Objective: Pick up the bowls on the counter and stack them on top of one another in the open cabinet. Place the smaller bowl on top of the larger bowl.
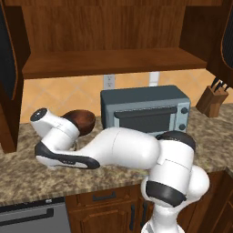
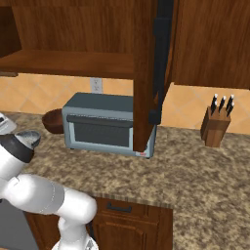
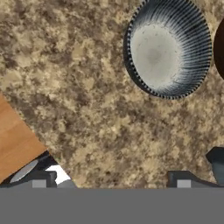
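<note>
- Brown-and-beige speckled granite worktop (image 1: 27, 175) fills the lower half of the left base view; the deep, dark reddish-brown wooden bowl (image 1: 82, 120) sits on it at about 9 o'clock of the grey toaster oven (image 1: 145, 109), partly behind the white arm's wrist. The open dark wooden wall cabinet (image 1: 109, 61) hangs above with a bare shelf floor. A wooden knife block (image 1: 212, 101) stands at 3 o'clock of the oven.
- Right base view: the brown bowl (image 2: 52, 120) touches or nearly touches the oven's (image 2: 110, 124) left side. The knife block (image 2: 216, 124) stands well apart at 3 o'clock.
- Hand view: the small, shallow grey-blue ribbed bowl with a pale speckled inside (image 3: 168, 48) rests upright on the worktop (image 3: 87, 87) at about 1 o'clock. The brown bowl's rim (image 3: 220, 48) peeks in just beside it at the right edge. The claw (image 3: 111, 181) holds nothing, fingertips spread wide above bare granite.
</note>
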